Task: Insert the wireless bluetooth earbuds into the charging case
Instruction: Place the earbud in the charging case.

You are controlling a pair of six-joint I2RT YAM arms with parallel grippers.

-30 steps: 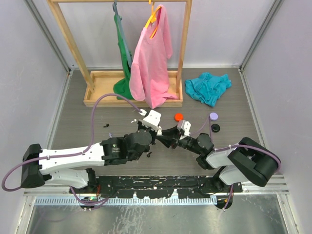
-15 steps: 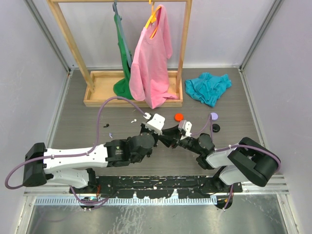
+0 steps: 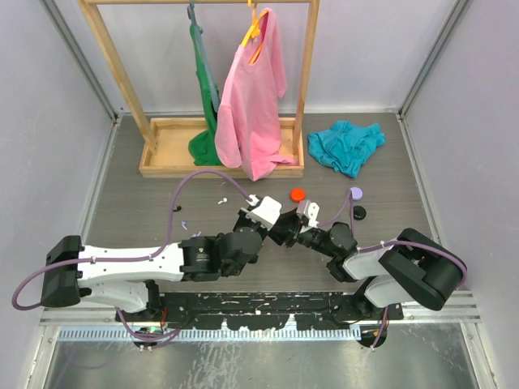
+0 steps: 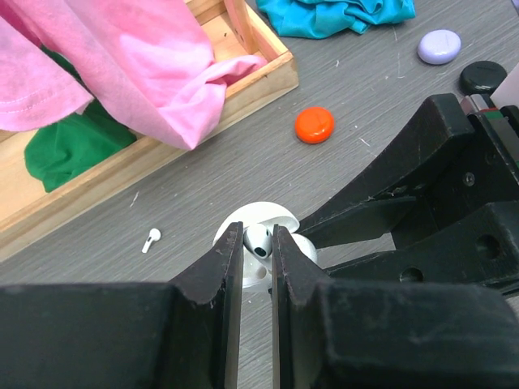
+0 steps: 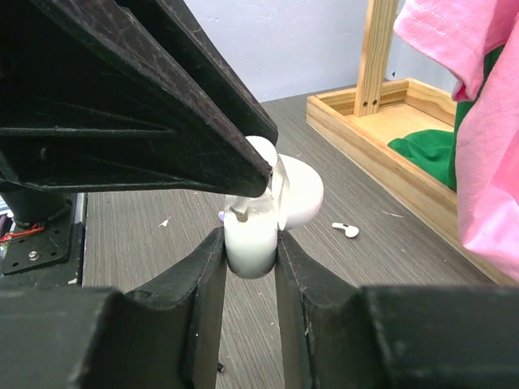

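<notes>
So the left gripper (image 4: 258, 248) is pinching a tiny white stemmed earbud (image 4: 258, 238) at the mouth of the open round white charging case (image 5: 251, 250). The right gripper (image 5: 250, 237) clamps the case's base. A spare white earbud (image 4: 151, 238) lies on the grey table (image 4: 389, 105).

Grey bench (image 3: 130, 203): wooden rack (image 3: 162, 170) at far edge, teal cloth (image 3: 346, 146) far right. Red disc (image 3: 298, 194), lilac disc (image 3: 354, 194), black disc (image 3: 358, 213) and white earbud (image 3: 220, 199) mid-bench.

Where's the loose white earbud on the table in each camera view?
Top external: loose white earbud left of centre, just below the wooden tray.
Left wrist: earbud lower left, below the tray's front wall.
Right wrist: earbud right of centre, left of the tray.
Shared landmark: the wooden tray.
</notes>
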